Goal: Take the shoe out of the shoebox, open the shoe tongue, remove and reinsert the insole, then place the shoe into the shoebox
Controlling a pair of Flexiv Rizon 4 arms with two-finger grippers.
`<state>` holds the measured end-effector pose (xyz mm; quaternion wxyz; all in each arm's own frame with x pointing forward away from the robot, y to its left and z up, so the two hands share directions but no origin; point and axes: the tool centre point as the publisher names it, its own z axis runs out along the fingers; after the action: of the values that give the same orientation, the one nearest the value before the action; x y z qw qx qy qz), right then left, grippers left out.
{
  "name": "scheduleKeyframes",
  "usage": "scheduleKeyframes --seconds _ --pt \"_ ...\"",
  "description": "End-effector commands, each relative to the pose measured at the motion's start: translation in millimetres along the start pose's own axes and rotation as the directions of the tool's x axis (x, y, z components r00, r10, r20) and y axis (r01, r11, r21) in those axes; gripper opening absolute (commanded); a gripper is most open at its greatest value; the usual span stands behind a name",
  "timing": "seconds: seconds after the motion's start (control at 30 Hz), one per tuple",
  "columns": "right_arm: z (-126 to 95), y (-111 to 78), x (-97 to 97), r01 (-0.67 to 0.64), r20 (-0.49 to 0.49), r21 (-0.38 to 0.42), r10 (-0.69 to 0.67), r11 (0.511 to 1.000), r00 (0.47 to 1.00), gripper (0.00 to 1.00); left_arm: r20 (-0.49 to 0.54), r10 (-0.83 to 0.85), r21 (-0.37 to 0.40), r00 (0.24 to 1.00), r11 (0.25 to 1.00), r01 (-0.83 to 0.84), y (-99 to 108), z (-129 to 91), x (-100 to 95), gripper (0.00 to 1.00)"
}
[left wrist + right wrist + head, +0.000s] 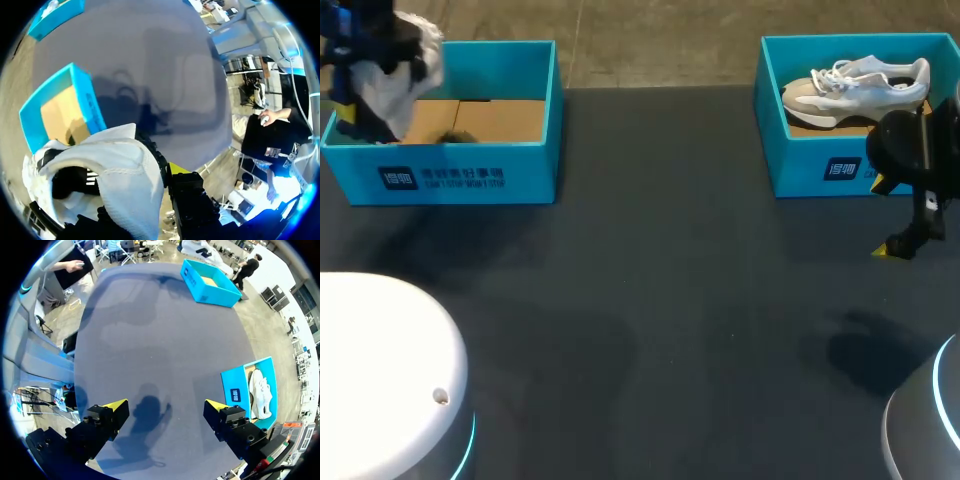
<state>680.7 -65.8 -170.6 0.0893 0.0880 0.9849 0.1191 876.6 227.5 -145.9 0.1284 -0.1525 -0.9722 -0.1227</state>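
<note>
At the upper left of the head view, my left tool [375, 62] hangs over the left shoebox [470, 182], clenched on the white shoe [382, 90], which is held clear of the box's cardboard floor. From that camera the dark arm covers much of the shoe and I cannot make out the fingers. The left wrist view fills this in. The shoe's white upper sits right against the tool, with one yellow fingertip [177, 167] just beside it and the other hidden behind the shoe. The blue box lies ahead.

At the upper right of the head view, the right shoebox [820, 165] holds a second shoe [855, 85], toe toward the frame's left. My right tool [166, 407] sits at the right edge, just in front of that box, and both yellow tips show there. Its wrist view shows both fingers spread wide, released, with only the dark surface [670, 300] between them. That view also shows both boxes well apart across the surface.
</note>
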Motion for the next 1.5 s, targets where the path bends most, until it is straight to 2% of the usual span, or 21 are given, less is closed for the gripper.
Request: scheduleKeyframes --seconds 0.03,0.1,0.3,0.4,0.57,0.7,0.9,1.5 --pt "1.2 1.3 -2.0 0.0 -0.004 0.003 0.0 1.0 1.0 1.0 0.022 -0.021 0.018 1.0 1.0 0.021 27.4 2.3 -1.3 0.0" --pt "1.2 1.3 -2.0 0.0 -0.004 0.003 0.0 1.0 1.0 1.0 0.018 -0.043 0.011 0.999 0.999 0.043 35.5 5.7 -8.2 0.0" --pt "1.2 1.3 -2.0 0.0 -0.004 0.003 0.0 1.0 1.0 1.0 0.089 -0.013 0.041 0.996 0.999 0.01 55.6 13.3 -32.6 0.0" --pt "1.2 1.3 -2.0 0.0 -0.004 0.003 0.0 1.0 1.0 1.0 0.115 -0.022 0.03 0.993 0.999 0.018 64.8 14.8 -44.4 0.0" --pt "1.2 1.3 -2.0 0.0 -0.004 0.003 0.0 1.0 1.0 1.0 0.16 -0.002 0.064 0.987 0.998 -0.008 79.3 17.7 -63.1 0.0" --pt "1.2 1.3 -2.0 0.0 -0.004 0.003 0.0 1.0 1.0 1.0 0.16 0.018 0.099 0.987 0.994 -0.034 88.4 24.7 -79.3 0.0" --pt "1.2 1.3 -2.0 0.0 -0.004 0.003 0.0 1.0 1.0 1.0 0.139 -0.019 0.097 0.99 0.995 0.005 101.3 36.8 -101.6 0.0" --pt "1.2 1.3 -2.0 0.0 -0.004 0.003 0.0 1.0 1.0 1.0 0.135 -0.02 0.099 0.991 0.995 0.006 102.1 38.3 -103.9 0.0"
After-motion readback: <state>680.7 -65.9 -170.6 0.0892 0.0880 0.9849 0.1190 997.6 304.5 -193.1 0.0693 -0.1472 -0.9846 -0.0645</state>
